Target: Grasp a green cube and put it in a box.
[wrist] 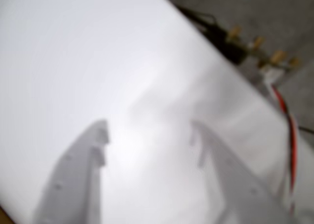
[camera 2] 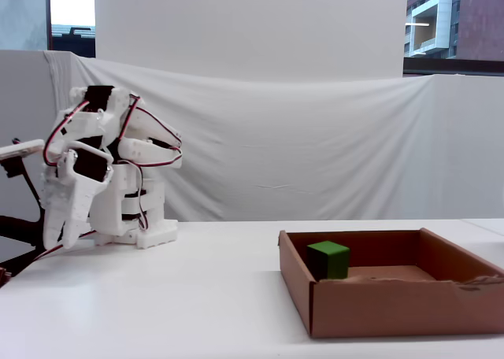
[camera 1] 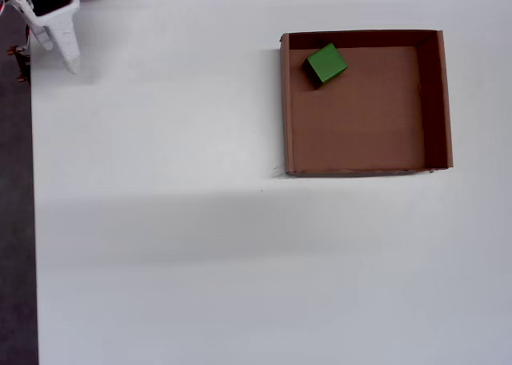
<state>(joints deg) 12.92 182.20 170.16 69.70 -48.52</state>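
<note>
The green cube (camera 1: 326, 63) lies inside the brown cardboard box (camera 1: 286, 109), in its far left corner in the overhead view. In the fixed view the cube (camera 2: 327, 260) rests on the floor of the box (camera 2: 394, 305) near its left wall. My gripper (camera 1: 60, 49) is at the top left corner of the overhead view, far from the box. In the fixed view the arm is folded up and the gripper (camera 2: 59, 235) points down at the table. In the blurred wrist view the gripper (wrist: 149, 130) is open and empty over bare white table.
The arm's base (camera 2: 134, 221) stands at the back left of the white table. Red and black cables (wrist: 289, 135) and connectors (wrist: 235, 42) run beside the table's edge. The table's left edge (camera 1: 32, 221) borders dark floor. A white cloth backdrop (camera 2: 276, 138) hangs behind.
</note>
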